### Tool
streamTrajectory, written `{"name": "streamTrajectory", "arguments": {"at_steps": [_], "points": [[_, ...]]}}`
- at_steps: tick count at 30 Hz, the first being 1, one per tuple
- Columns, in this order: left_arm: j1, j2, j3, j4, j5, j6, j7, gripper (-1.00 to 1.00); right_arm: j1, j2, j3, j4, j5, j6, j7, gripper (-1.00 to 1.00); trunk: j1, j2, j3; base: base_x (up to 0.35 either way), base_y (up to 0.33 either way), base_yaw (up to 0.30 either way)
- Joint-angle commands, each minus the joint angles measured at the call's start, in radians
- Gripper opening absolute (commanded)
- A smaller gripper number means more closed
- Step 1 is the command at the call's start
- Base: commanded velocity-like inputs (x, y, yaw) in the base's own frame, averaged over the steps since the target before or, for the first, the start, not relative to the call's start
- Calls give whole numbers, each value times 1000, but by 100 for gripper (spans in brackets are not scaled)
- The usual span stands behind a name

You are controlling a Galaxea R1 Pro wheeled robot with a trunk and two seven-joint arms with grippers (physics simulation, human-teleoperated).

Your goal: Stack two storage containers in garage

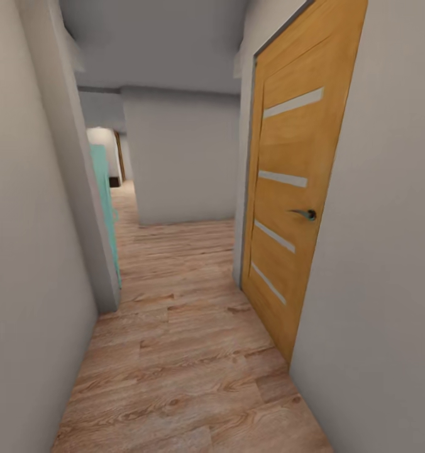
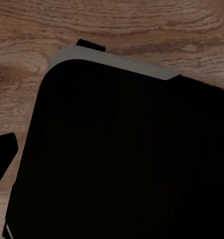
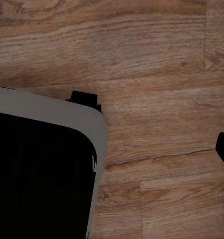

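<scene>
Robot is in a hallway: wood floor [image 1: 187, 352], slatted wooden door [image 1: 294, 189] on the right. No containers in sight. Both claws are open. Judging by the task, the boxes are prob. light, stiff, thin-walled; grip opposite rims.

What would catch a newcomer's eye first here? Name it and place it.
The orange-brown wooden door with pale horizontal slats stands shut on the corridor's right side. A light wood plank floor runs ahead to a grey wall, and a turquoise panel peeks from the left opening.

door [image 1: 287, 207] on right, wall [image 1: 184, 157] ahead, plank floor [image 1: 181, 352] btwn
</scene>
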Motion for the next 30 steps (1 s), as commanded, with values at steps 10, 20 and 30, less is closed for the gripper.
{"name": "streamTrajectory", "arguments": {"at_steps": [10, 20, 30], "points": [[0, 0, 6, 0, 1, -2, 0, 100, -1, 0, 8, 3, -9, -6, 0, 100, 0, 0, -1, 268, 0, 270], [0, 0, 6, 0, 1, -2, 1, 100, -1, 0, 4, 3, -13, -7, 0, 100, 0, 0, -1, 262, 0, 270], [0, -1, 4, 2, 2, 1, 2, 100, -1, 1, -3, 3, -19, -7, 2, 100, 0, 0, -1, 272, 0, 156]]}}
